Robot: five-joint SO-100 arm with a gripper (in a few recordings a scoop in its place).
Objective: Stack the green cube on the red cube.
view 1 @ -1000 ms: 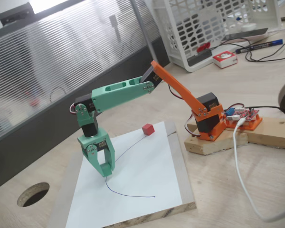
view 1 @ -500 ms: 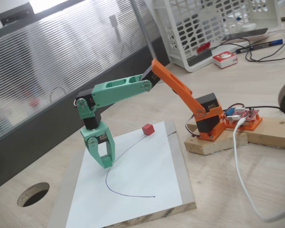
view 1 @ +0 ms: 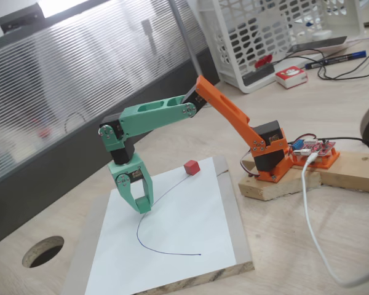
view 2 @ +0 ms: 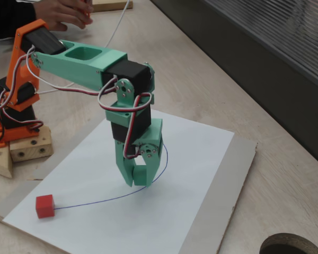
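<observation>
We find the gripper [view 2: 140,180] closed on the green cube [view 2: 143,176], raised over the middle of the board [view 2: 238,159]. The red cube [view 1: 192,167] sits apart, toward the board's edge nearest the arm's base.

**No readable text in either fixed view**

You are not seeing any legible writing, label, brand or number here. The red-and-white box [view 1: 291,75] beside the white basket [view 1: 283,37] is showing a printed pattern, but it is too small to read. The pen [view 1: 335,59] and the circuit board [view 1: 313,147] are carrying nothing you can make out.
</observation>
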